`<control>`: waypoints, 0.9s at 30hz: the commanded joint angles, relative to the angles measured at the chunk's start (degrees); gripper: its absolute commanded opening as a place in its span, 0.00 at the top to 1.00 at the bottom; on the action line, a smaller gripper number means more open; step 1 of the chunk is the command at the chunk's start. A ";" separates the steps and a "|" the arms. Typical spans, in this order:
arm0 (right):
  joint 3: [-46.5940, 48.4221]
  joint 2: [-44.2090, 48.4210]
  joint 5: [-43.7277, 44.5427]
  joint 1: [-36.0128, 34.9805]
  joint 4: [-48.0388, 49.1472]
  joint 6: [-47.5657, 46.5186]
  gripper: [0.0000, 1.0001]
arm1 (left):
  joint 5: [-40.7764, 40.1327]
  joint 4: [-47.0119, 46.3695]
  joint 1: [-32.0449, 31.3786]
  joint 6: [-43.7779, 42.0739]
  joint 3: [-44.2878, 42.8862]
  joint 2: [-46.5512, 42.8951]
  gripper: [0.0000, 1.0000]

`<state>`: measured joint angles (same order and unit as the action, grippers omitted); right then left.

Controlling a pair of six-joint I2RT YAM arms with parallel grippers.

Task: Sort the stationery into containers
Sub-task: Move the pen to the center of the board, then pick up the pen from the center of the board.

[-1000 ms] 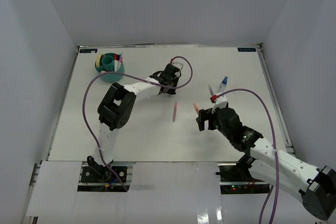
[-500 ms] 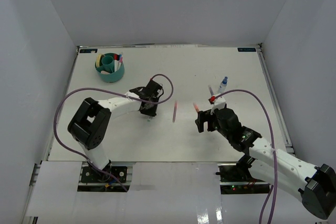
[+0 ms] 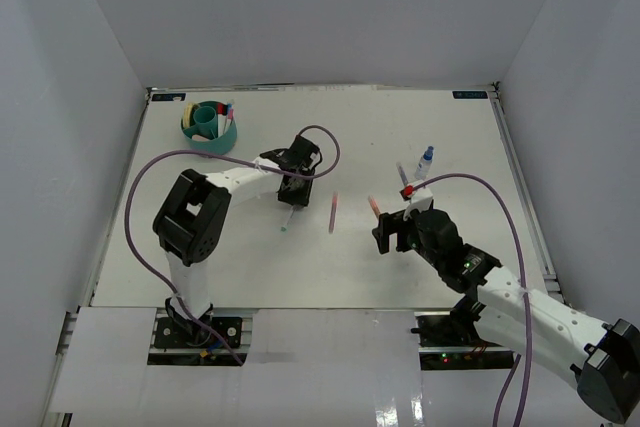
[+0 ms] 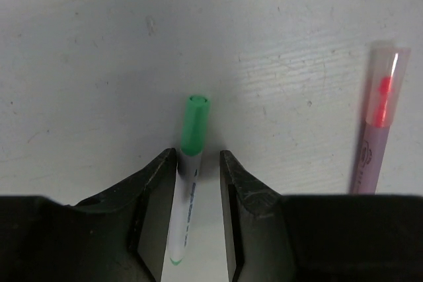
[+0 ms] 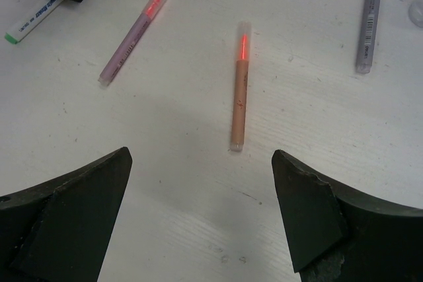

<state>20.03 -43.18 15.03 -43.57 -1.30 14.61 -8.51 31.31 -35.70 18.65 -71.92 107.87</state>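
A green-capped marker (image 4: 194,127) lies flat on the table between the fingers of my left gripper (image 4: 198,156). It rests against the left finger, with a gap at the right one; the jaws stand a little open. From above, the left gripper (image 3: 297,190) is over that marker (image 3: 288,219). A pink marker (image 3: 333,212) and an orange marker (image 3: 374,205) lie mid-table. My right gripper (image 5: 201,156) hangs wide open and empty just short of the orange marker (image 5: 240,90). The teal organizer (image 3: 210,127) at the far left holds several items.
A purple marker (image 3: 402,172) and a small blue-capped bottle (image 3: 427,158) lie at the right, beyond the right gripper (image 3: 392,232). In the right wrist view the pink marker (image 5: 135,31) and the purple marker (image 5: 369,18) flank the orange one. White walls enclose the table.
The left gripper swung from the far middle toward the near side, and its jaws have parted around the green marker, which now lies on the table. The right arm has barely moved.
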 commanded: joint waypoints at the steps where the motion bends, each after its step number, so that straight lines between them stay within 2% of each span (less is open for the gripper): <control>1: -0.17 1.25 0.70 0.15 1.57 0.07 0.07 | 1.30 0.68 0.98 -0.46 -3.49 1.81 0.57; 8: -0.52 2.05 1.14 0.24 1.39 -0.02 0.07 | 1.40 1.47 0.99 -0.11 -4.11 3.65 0.65; 11: -0.43 1.69 1.15 0.24 1.39 -0.02 0.07 | 1.48 1.82 0.99 -0.20 -4.28 3.92 0.78; 12: -0.43 1.52 1.15 0.24 1.39 -0.02 0.07 | 1.31 1.74 0.99 -0.20 -4.37 3.66 0.86; 16: -0.61 1.78 1.32 0.24 1.39 -0.11 0.07 | -1.58 -0.28 1.07 -1.68 -4.98 0.77 0.98; 20: -0.52 1.69 1.23 0.15 1.39 -0.20 0.07 | -6.94 -5.28 2.74 -3.80 -6.04 -4.59 1.00; 25: -0.35 1.17 1.41 0.24 1.48 -0.63 0.07 | -10.65 -19.69 9.24 -6.78 -3.06 -13.63 1.00; 27: -0.26 0.90 1.41 0.24 1.48 -0.72 0.07 | -10.91 -25.39 12.13 -8.72 -1.74 -15.23 0.96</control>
<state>19.77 -42.09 15.29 -43.53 -1.41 14.50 -15.59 18.59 -27.55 13.21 -74.65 99.79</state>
